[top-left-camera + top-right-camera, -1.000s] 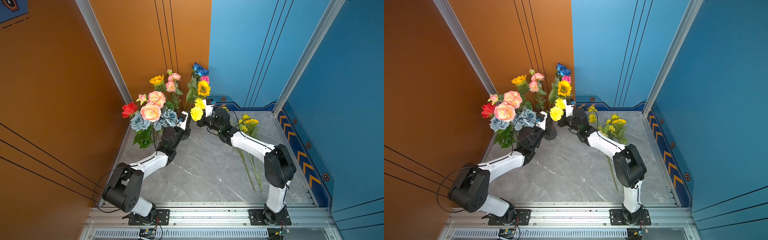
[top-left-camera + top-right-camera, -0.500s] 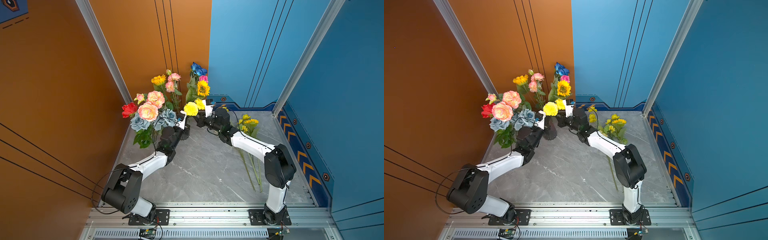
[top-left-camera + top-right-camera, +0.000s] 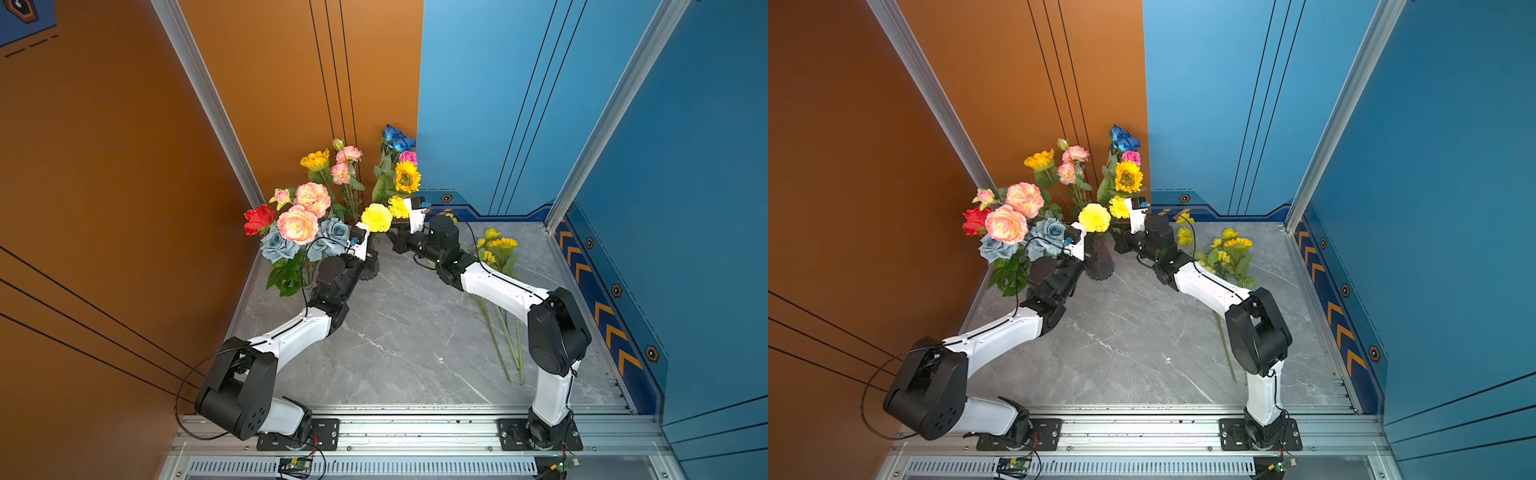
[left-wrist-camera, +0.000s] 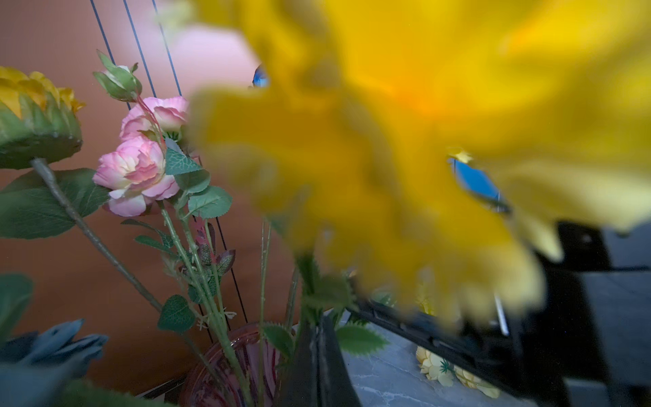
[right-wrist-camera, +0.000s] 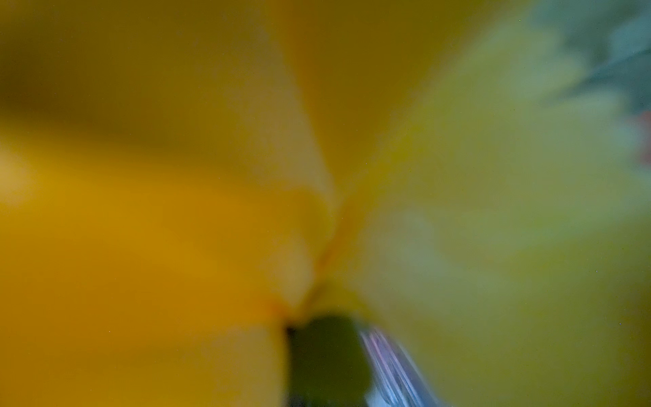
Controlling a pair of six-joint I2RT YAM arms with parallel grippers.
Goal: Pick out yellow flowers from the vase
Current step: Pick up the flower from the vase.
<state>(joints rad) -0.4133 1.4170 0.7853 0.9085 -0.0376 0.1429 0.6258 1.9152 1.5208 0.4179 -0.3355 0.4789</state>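
The grey marble table (image 3: 407,332) fills the floor of my cell. At its back, the dark ribbed vase (image 3: 1099,259) holds mixed stems, a sunflower (image 3: 407,176) among them. More yellow flowers (image 3: 498,249) lie flat on the table on my right side. A yellow carnation (image 3: 376,217) shows just above the vase, and my left gripper (image 4: 318,352) is pressed together on its stem near the rim. My right gripper (image 3: 395,243) is closed nearby, though blur hides whether it pinches anything.
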